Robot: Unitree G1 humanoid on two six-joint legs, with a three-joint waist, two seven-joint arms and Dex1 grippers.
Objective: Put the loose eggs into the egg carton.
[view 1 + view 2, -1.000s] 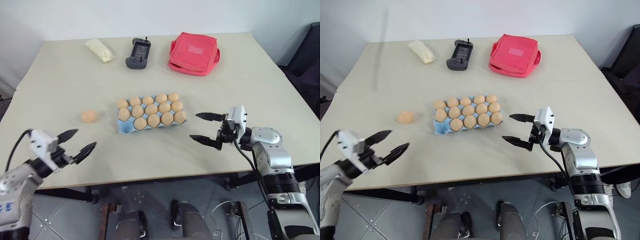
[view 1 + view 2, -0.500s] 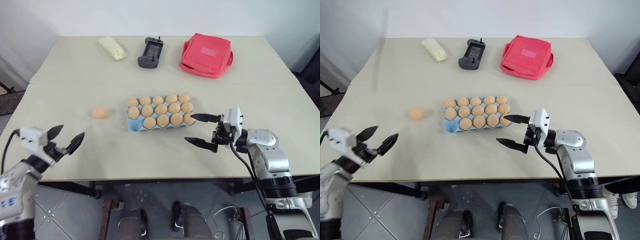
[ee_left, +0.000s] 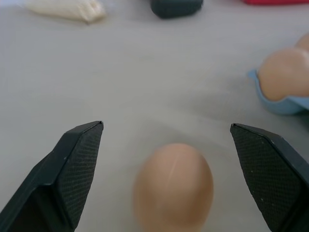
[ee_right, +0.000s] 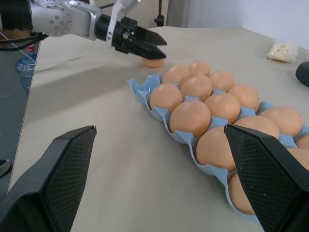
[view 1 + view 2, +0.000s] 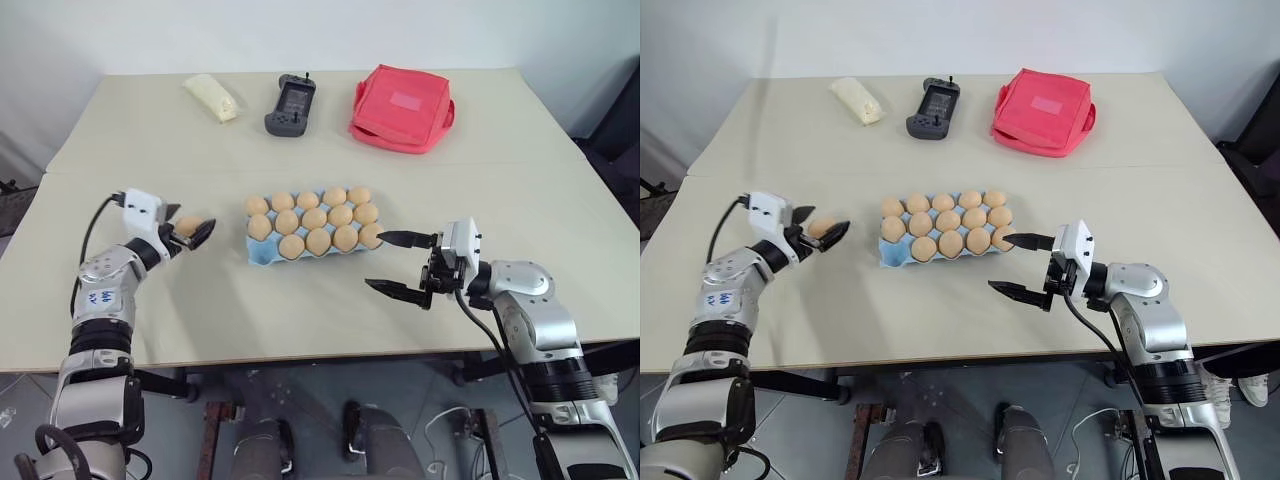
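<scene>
- The step in hand is the pick-up of the last loose egg (image 3: 173, 186): it lies on the surface (image 5: 300, 310), well to the left of the egg carton (image 5: 262, 252), and the left hand (image 5: 187, 232) frames it.
- The left hand's fingers (image 3: 72, 174) stand wide apart, one on each side of the egg, neither touching it in the left wrist view; nothing is gripped.
- The egg carton sits mid-surface, its cups mostly filled with eggs (image 5: 316, 220); a bare blue cup shows at its near-left corner, which looks like the free place.
- The right hand (image 5: 1021, 265) hovers just beside the carton's right end, fingers spread and empty; it seems to wait or stand ready to steady the carton.
- Next, I judge, the left hand needs to close gently around the egg's middle, lightly enough not to crack it or squirt it away.
- Then it calls for a lift and a short carry rightward to the empty cup, lowering before release.
</scene>
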